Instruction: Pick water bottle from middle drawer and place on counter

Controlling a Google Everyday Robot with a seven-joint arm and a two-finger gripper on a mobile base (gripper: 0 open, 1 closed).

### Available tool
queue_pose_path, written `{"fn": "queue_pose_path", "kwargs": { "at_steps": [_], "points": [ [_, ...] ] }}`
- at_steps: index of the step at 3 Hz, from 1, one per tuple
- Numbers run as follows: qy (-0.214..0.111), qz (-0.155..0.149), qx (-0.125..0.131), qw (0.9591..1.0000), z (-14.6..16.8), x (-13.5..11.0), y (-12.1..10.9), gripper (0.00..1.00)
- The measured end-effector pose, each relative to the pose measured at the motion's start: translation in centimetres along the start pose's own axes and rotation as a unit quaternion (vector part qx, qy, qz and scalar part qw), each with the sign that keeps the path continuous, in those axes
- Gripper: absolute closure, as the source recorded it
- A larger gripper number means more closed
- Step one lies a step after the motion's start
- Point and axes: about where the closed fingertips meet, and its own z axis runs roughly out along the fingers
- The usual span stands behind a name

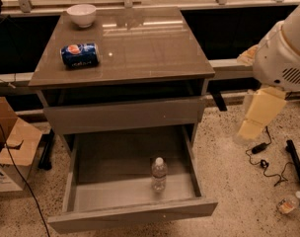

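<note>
The water bottle (159, 174) stands in the open drawer (115, 217), probably light and slippery; I would take its middle. The end effector (258, 115) hangs well right; it is open.

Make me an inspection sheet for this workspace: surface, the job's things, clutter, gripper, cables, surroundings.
Surface: counter, glossy, with reflections near the back.
Job's things: water bottle stands upright in the open drawer, near its front right; not yet on the counter.
Clutter: blue soda can on its side and white bowl, both on the counter's left part.
Gripper: gripper hangs right of the cabinet, over the floor, well apart from the bottle.
Cables: black cable with adapter on the floor at the right.
Surroundings: speckled floor; cardboard box at left; small bottle lying on the floor at right.
</note>
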Motion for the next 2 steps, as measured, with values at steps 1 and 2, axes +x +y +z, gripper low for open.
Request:
{"fn": "queue_pose_path", "kwargs": {
  "at_steps": [1,2],
  "points": [
    [-0.039,0.006,-0.001,0.9992,2.5,-1.1,0.4,0.0],
    [-0.074,0.002,-0.002,0.9972,4.9,-2.0,0.6,0.0]
  ]
}}
